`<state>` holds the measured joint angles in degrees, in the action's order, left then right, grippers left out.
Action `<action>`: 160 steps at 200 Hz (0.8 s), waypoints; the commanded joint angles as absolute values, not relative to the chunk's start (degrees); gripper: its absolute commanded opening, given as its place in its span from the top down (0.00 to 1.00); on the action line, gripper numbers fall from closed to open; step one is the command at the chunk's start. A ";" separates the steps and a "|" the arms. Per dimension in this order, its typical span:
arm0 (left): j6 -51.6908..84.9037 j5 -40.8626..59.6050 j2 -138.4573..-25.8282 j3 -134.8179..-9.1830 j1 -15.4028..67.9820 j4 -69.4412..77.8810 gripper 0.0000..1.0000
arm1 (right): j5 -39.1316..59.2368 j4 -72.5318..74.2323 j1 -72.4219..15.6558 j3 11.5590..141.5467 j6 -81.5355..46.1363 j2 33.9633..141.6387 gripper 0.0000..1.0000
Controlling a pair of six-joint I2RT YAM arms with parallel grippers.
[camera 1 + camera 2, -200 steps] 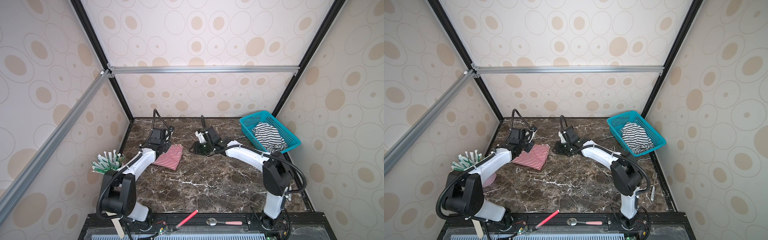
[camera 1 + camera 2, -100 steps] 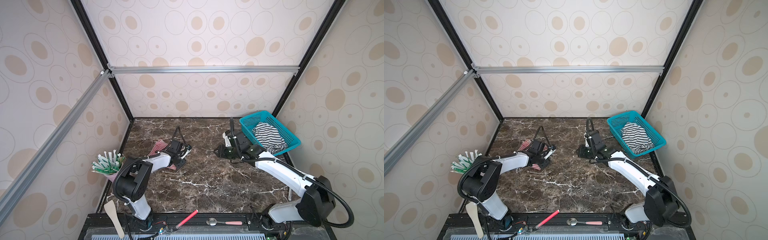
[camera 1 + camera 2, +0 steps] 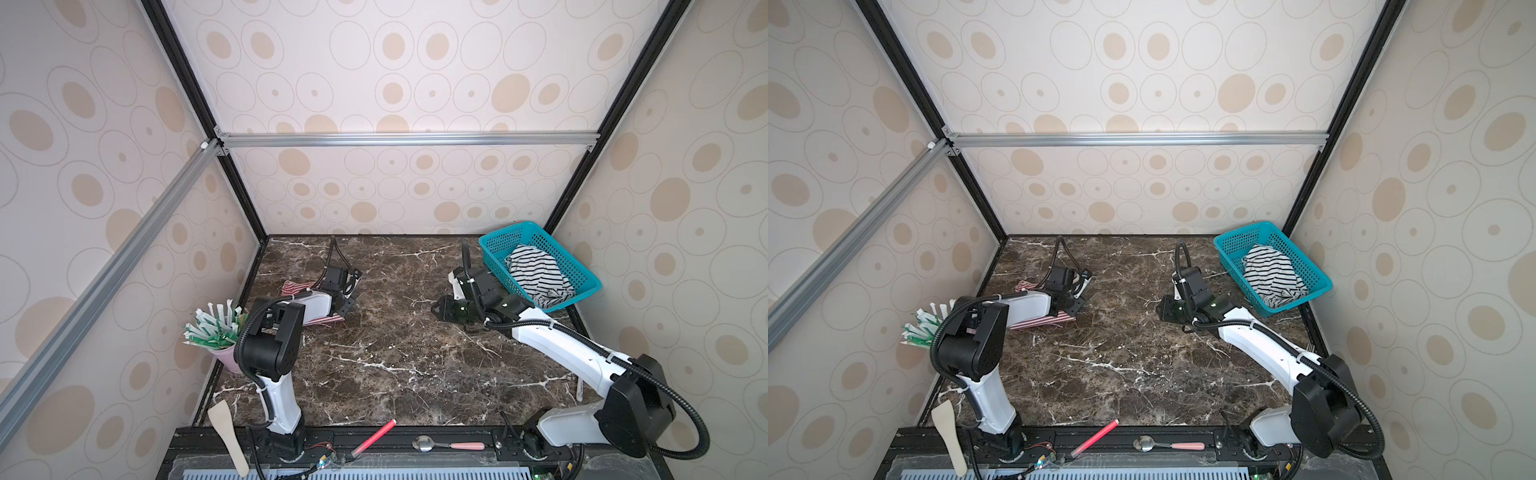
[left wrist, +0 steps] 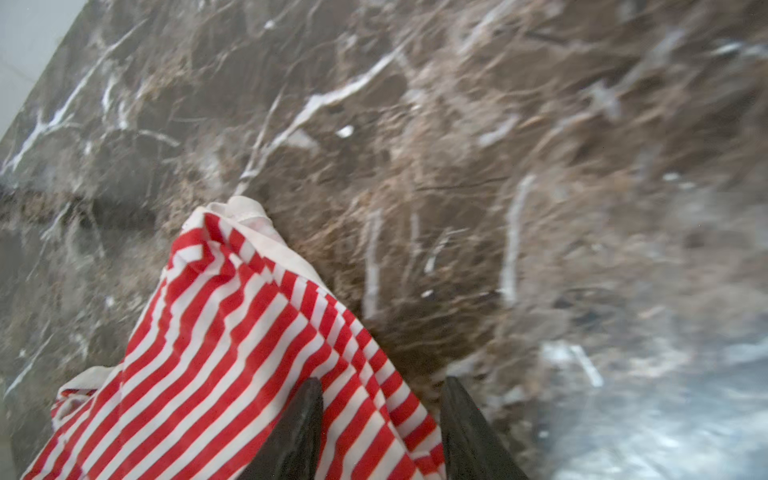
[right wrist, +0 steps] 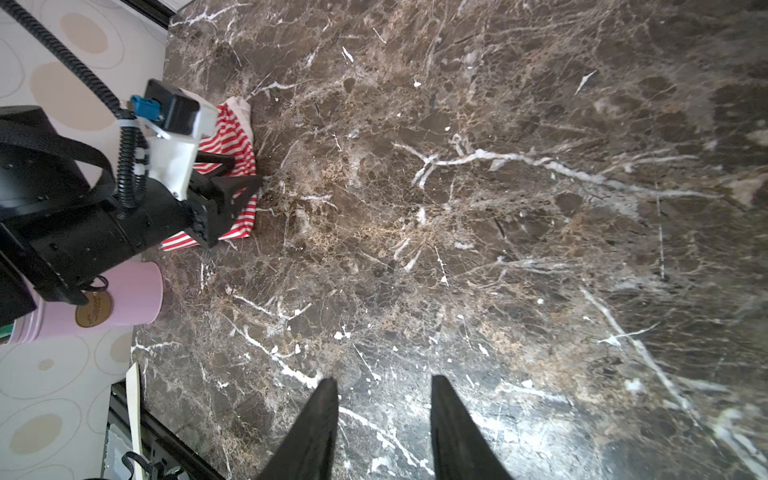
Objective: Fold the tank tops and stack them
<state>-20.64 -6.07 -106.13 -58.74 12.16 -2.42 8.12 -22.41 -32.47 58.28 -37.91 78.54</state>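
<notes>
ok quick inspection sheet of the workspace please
surface: dark marble tabletop, white veins
job's things: red-and-white tank top lies on the marble, partly under the left arm; black-and-white tank top bunched in the teal mesh basket
clutter: pink cup of straws, wooden spatula, red stick, spoon
grippers: left gripper open over the red-and-white tank top; right gripper open over bare marble
cables: black hose on each arm
surroundings: dotted wall panels, aluminium bar

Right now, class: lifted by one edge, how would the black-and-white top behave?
The black-and-white top lies crumpled in the basket, so it would probably droop limply. Thin cloth, so likely light; it might snag the mesh.
</notes>
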 commanded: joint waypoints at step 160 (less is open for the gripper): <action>-31.65 -12.89 -100.65 -51.65 2.88 -11.43 0.51 | 9.58 -26.00 -23.77 61.19 -36.16 75.46 0.59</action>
<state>-29.74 -10.96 -98.41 -50.87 4.16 -5.98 9.17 -23.81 -25.74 58.57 -37.50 77.80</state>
